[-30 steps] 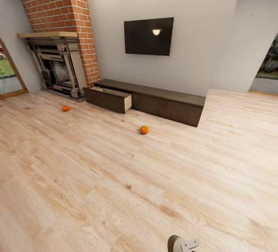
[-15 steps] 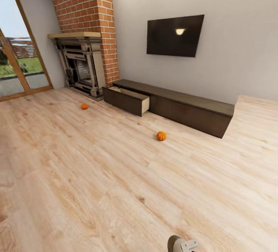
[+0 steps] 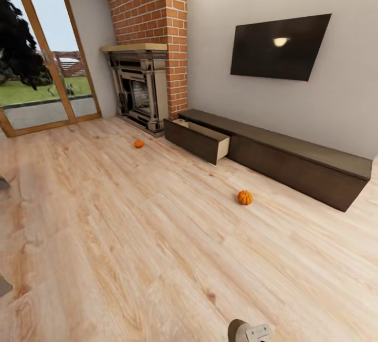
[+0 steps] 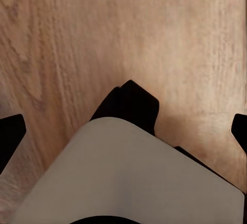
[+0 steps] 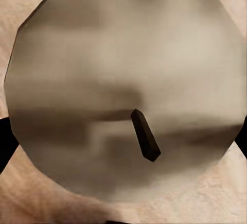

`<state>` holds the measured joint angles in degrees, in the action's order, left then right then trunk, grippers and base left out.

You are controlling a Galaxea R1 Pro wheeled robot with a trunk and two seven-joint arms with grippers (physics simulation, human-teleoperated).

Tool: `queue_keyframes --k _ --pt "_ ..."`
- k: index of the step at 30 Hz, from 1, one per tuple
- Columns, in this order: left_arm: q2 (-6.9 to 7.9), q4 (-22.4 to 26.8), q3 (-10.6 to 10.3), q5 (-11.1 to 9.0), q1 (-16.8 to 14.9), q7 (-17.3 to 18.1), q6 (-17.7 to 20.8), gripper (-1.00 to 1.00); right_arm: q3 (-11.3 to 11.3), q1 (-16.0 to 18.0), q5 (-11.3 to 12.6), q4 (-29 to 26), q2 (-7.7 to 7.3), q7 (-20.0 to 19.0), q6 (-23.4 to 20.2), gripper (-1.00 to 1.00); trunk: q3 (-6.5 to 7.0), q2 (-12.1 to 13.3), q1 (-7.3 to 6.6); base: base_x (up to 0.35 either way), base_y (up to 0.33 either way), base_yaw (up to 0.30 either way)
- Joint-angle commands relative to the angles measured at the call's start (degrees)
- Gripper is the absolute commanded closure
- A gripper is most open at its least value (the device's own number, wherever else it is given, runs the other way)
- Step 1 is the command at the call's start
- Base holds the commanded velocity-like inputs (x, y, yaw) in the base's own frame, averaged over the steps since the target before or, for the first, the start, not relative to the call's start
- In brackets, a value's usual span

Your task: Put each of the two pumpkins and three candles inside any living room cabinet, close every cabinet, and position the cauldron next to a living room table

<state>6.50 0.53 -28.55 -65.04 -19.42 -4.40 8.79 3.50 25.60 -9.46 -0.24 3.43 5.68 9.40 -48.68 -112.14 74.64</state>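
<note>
Two orange pumpkins lie on the wood floor, one (image 3: 244,197) in front of the cabinet (image 3: 299,166) and one (image 3: 138,143) near the fireplace. The long dark cabinet stands against the wall under the TV, with its left drawer (image 3: 198,141) pulled out. A pale candle (image 5: 123,80) with a dark wick sits between the fingers of my right gripper (image 5: 123,136), which is shut on it; part of the gripper peeks in at the head view's lower edge. My left gripper (image 4: 126,131) is open above bare floor. The cauldron and table are out of view.
A brick fireplace (image 3: 140,87) stands in the corner left of the cabinet. Tall glass doors (image 3: 44,74) fill the left wall. A dark TV (image 3: 281,47) hangs above the cabinet. Wide wood floor (image 3: 131,237) lies between me and the pumpkins.
The head camera has swung left, so the whole scene has shifted right and the glass doors have come into view. The pumpkins and the drawer have not moved.
</note>
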Motion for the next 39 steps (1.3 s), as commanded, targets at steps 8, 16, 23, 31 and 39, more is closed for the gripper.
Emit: queue_keyframes --k 8,16,23,31,39 --pt "0.0 0.0 -0.01 0.0 0.0 0.0 0.0 -1.0 0.01 0.0 0.05 -0.02 0.0 0.03 0.0 1.0 0.0 0.0 0.0 0.335 0.0 0.295" --pt "0.0 0.0 -0.01 0.0 0.01 0.0 0.0 -1.0 0.01 0.01 0.05 -0.02 0.0 0.02 0.0 1.0 0.0 0.0 0.0 0.335 0.0 0.287" --pt "0.0 0.0 -0.01 0.0 0.01 0.0 0.0 -1.0 0.01 0.0 0.11 -0.02 0.0 0.02 -0.04 1.0 0.0 0.0 0.0 0.336 0.0 0.17" --pt "0.0 0.0 -0.01 0.0 0.0 0.0 0.0 -1.0 0.01 0.03 0.11 -0.02 0.0 -0.01 -0.04 1.0 0.0 0.0 0.0 0.336 0.0 0.014" --pt "0.0 0.0 -0.01 0.0 0.01 0.0 0.0 -1.0 0.01 0.01 0.13 -0.02 0.0 -0.04 -0.09 1.0 0.0 0.0 0.0 0.336 0.0 0.0"
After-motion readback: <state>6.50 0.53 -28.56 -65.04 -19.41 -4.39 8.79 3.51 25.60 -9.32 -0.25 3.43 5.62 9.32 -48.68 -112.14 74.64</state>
